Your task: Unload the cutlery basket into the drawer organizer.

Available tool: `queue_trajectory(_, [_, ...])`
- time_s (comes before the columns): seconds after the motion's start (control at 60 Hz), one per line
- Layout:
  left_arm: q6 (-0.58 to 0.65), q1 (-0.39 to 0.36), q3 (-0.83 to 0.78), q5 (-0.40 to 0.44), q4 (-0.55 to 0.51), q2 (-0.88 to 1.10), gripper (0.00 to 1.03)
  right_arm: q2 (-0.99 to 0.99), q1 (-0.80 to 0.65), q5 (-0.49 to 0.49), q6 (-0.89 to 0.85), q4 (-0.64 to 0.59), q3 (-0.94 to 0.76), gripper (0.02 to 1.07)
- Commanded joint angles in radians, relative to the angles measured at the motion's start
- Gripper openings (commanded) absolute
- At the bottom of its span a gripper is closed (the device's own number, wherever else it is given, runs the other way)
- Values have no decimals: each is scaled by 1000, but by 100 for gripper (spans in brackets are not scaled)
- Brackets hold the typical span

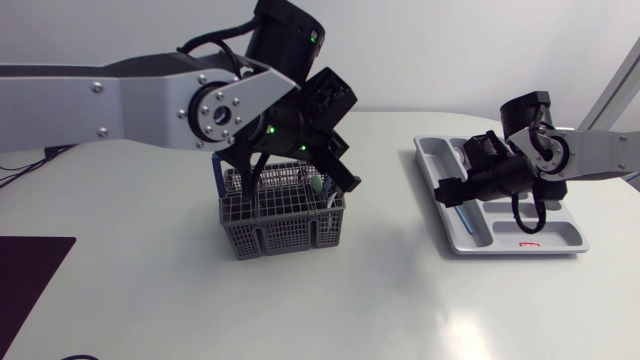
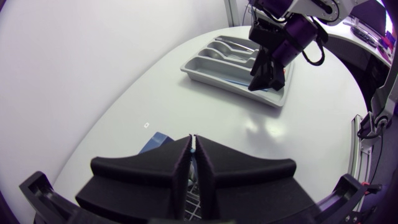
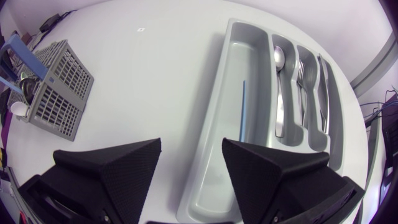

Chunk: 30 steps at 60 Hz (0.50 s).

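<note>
Organizer (image 1: 565, 232) lies well right of the basket (image 1: 285, 225). Left gripper (image 2: 194, 142) is at the basket's top, fingers shut on nothing, a thin, upright pale-blue sliver (image 2: 194, 151) showing beyond them. Right gripper (image 3: 191, 144) is spread open over the organizer, well apart from the basket.

I see a white counter (image 1: 330, 300) with a smooth, slightly shiny top and a rounded edge. Everything stands on it. At its near left corner, in the head view, a dark flat rectangle (image 1: 30, 275) lies on it. It is almost black with a purple tone and is cut off by the border of the view. I cannot tell if it is a mat. A small pale mark (image 2: 145, 124) sits on the bare surface, well apart from that rectangle.
</note>
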Motion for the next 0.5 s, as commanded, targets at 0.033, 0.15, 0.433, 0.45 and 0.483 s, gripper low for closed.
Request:
queue_trajectory(0.033, [-13, -20, 30, -24, -25, -60, 6, -51, 27, 2, -22, 17, -45, 74])
queue_trajectory(0.15, [-19, -39, 48, -27, -55, -97, 6, -117, 52, -15, -30, 28, -76, 74])
queue_trajectory(0.433, [-50, -78, 103, -27, -137, -187, 6, -336, 81, -148, -51, 79, -172, 74])
queue_trajectory(0.45, [-51, -80, 103, -27, -139, -191, 6, -348, 83, -159, -51, 80, -175, 74])
queue_trajectory(0.483, [-56, -83, 108, -27, -147, -198, 6, -370, 83, -180, -51, 79, -182, 74])
